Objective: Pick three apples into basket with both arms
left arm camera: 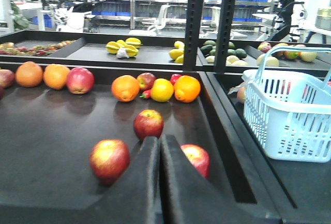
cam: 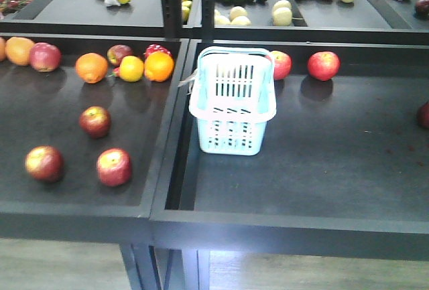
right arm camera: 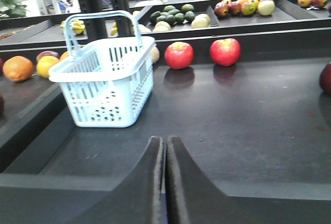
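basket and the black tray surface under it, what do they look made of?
Basket: moulded plastic, pale blue-white, slightly glossy; the thin slotted walls and one-piece hoop handle suggest it. Tray surface: black, matte, probably a rubber or foam mat, though painted board can't be ruled out.

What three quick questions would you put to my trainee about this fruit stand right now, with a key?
1. True or false: the basket already holds fruit.
2. The three red apples nearest the front lie: A) in the basket's own tray, B) in the left tray, C) on the rear shelf.
3. Fill in: the left gripper and the right gripper both have their jaws ___.
Key: 1 false; 2 B; 3 shut.
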